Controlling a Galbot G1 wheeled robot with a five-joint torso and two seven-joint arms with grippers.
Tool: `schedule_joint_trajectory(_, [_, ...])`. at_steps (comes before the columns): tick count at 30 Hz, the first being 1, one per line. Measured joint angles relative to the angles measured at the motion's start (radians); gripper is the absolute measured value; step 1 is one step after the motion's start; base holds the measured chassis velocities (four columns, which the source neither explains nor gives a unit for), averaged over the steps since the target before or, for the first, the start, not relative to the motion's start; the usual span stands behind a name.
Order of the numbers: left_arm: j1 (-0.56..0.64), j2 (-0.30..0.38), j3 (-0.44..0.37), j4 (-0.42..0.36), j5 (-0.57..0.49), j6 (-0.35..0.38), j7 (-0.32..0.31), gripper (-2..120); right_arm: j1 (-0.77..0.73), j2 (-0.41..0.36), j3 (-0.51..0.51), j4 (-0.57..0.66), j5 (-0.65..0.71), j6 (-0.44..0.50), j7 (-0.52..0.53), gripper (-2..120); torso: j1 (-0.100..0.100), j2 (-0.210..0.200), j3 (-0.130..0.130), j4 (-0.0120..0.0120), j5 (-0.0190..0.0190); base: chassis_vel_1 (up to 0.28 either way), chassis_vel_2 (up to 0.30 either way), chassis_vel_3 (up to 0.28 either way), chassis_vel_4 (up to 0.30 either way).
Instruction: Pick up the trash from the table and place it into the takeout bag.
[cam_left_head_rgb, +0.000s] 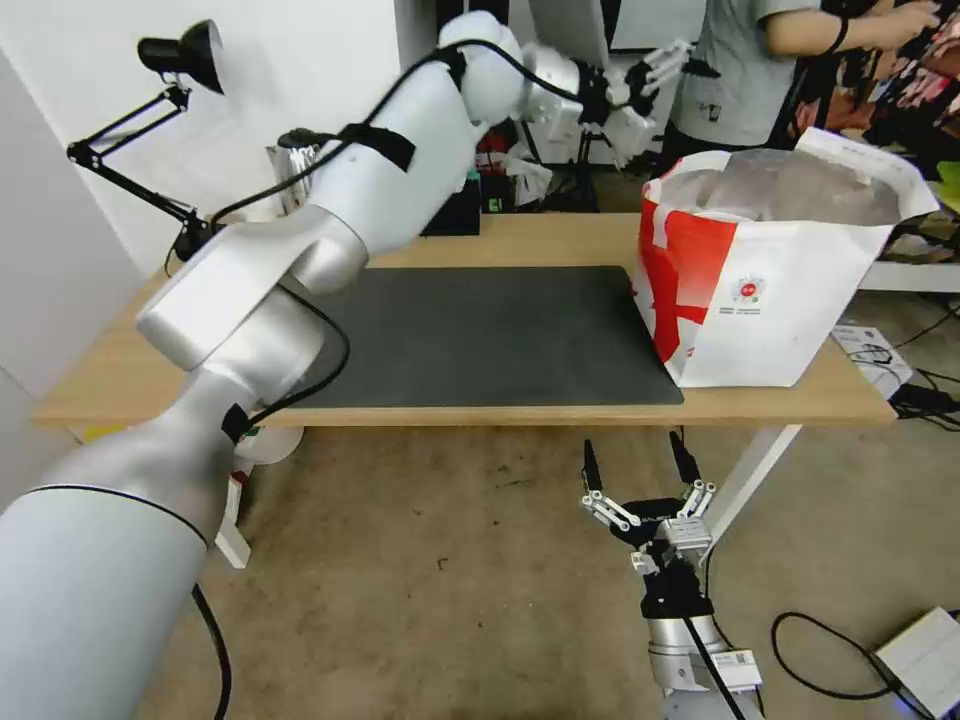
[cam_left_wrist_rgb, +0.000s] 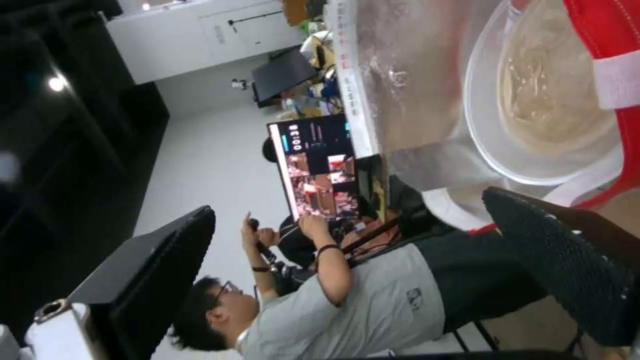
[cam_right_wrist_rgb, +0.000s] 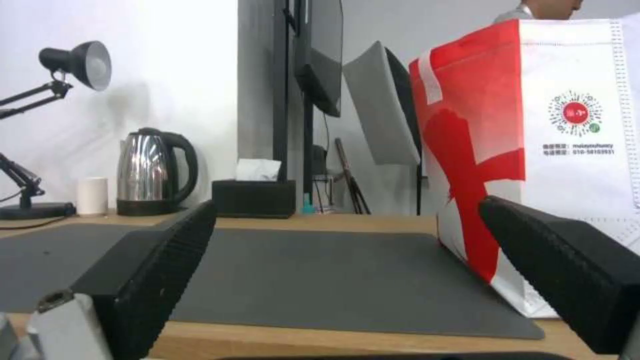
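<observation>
Across the light-wood counter (cam_left_head_rgb: 130, 370) the grey mat lies bare, a beige shallow bowl (cam_left_wrist_rgb: 547, 95) inside the red-and-white takeout bag (cam_left_head_rgb: 760, 290); your raised, empty, open left tool (cam_left_head_rgb: 665, 70) could snag its rim.

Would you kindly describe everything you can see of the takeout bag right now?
The takeout bag is large and white, with a bold red pattern on its side, a small round red logo with fine print on its front, and a silver foil lining. It stands upright and open on the right end of the table, partly on the dark grey mat. Inside lies a beige shallow bowl. Neither tool touches it.
</observation>
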Motion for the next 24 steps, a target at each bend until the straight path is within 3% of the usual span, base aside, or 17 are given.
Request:
schedule_joint_trajectory(7, [-0.009, 0.063, -0.03, -0.054, -0.122, 0.062, 0.03, 100, 0.0, 0.0, 0.0, 0.0, 0.0, 0.0, 0.0, 100, 0.0, 0.0, 0.0, -0.0001, -0.0001, 0.0, 0.0, 0.0, 0.0])
schedule_joint_trajectory(10, [-0.009, 0.158, -0.037, -0.156, -0.245, 0.143, 0.024, 100, 0.0, 0.0, 0.0, 0.0, 0.0, 0.0, 0.0, 100, 0.0, 0.0, 0.0, -0.0001, 0.0002, 0.0, 0.0, 0.0, 0.0])
schedule_joint_trajectory(11, [-0.009, 0.158, -0.037, -0.156, -0.245, 0.143, 0.024, 100, 0.0, 0.0, 0.0, 0.0, 0.0, 0.0, 0.0, 100, 0.0, 0.0, 0.0, -0.0001, 0.0002, 0.0, 0.0, 0.0, 0.0])
schedule_joint_trajectory(15, [0.002, 0.306, -0.031, -0.292, -0.382, 0.232, -0.029, 100, 0.0, 0.0, 0.0, 0.0, 0.0, 0.0, 0.0, 100, 0.0, 0.0, 0.0, 0.0002, -0.0003, 0.0, 0.0, 0.0, 0.0])
schedule_joint_trajectory(16, [0.002, 0.306, -0.031, -0.292, -0.382, 0.232, -0.029, 100, 0.0, 0.0, 0.0, 0.0, 0.0, 0.0, 0.0, 100, 0.0, 0.0, 0.0, 0.0002, -0.0003, 0.0, 0.0, 0.0, 0.0])
schedule_joint_trajectory(20, [0.062, 0.479, -0.029, -0.449, -0.517, 0.318, -0.122, 100, 0.0, 0.0, 0.0, 0.0, 0.0, 0.0, 0.0, 100, 0.0, 0.0, 0.0, -0.0004, 0.0, 0.0, 0.0, 0.0, 0.0])
schedule_joint_trajectory(21, [0.062, 0.479, -0.029, -0.449, -0.517, 0.318, -0.122, 100, 0.0, 0.0, 0.0, 0.0, 0.0, 0.0, 0.0, 100, 0.0, 0.0, 0.0, -0.0004, 0.0, 0.0, 0.0, 0.0, 0.0])
schedule_joint_trajectory(24, [0.155, 0.624, -0.08, -0.573, -0.59, 0.368, -0.183, 100, 0.0, 0.0, 0.0, 0.0, 0.0, 0.0, 0.0, 100, 0.0, 0.0, 0.0, 0.0006, -0.0008, 0.0, 0.0, 0.0, 0.0])
